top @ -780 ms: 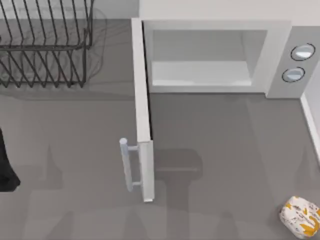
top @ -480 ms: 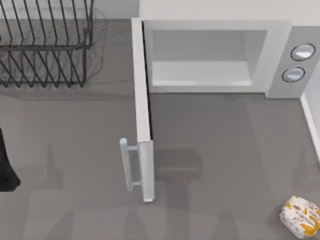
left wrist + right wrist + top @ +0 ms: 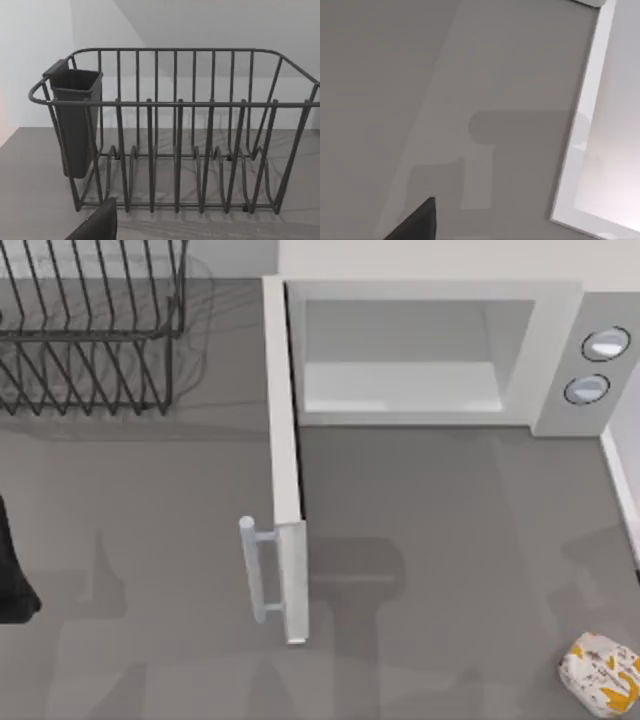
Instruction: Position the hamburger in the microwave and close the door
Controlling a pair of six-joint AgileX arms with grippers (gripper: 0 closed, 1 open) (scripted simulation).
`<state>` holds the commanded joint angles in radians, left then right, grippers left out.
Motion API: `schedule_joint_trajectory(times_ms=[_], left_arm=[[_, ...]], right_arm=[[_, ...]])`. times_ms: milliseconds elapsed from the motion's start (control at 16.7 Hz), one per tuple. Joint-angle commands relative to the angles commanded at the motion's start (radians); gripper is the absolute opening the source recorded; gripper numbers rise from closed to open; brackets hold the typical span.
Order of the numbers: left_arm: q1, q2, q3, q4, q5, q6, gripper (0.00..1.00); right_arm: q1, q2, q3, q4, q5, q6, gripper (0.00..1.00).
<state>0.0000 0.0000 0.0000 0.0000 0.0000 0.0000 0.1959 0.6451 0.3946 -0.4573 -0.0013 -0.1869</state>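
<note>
Nothing moved; hamburger point(image 3: 601, 672) right, door point(image 3: 284, 465) open.

So from our left wrist camera we're staring straight at a black wire dish rack point(image 3: 175, 130) sitting on the grey bench point(image 3: 30, 190). It's got upright bars all round, a rounded top rail, and a row of looped dividers along the bottom for slotting plates in. A dark cutlery cup point(image 3: 75, 120) hangs on the inside of one end of the rack, hooked over the top rail, and its bottom seems to sit clear of the bench. Behind the rack there's a plain pale wall point(image 3: 30, 60). Down at the edge of the shot a black bit of our left gripper point(image 3: 97, 225) pokes in, near the rack's front corner.
</note>
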Motion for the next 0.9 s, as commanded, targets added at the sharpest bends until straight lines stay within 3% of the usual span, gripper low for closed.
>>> schedule_joint_trajectory(times_ms=[480, 900], left_arm=[[0.0, 0.0, 0.0, 0.0, 0.0, 0.0, 1.0], [0.0, 0.0, 0.0, 0.0, 0.0, 0.0, 1.0]], right_arm=[[0.177, 0.647, 0.353, -0.414, -0.001, -0.17, 1.0], [0.219, 0.79, 0.436, -0.513, -0.001, -0.21, 1.0]])
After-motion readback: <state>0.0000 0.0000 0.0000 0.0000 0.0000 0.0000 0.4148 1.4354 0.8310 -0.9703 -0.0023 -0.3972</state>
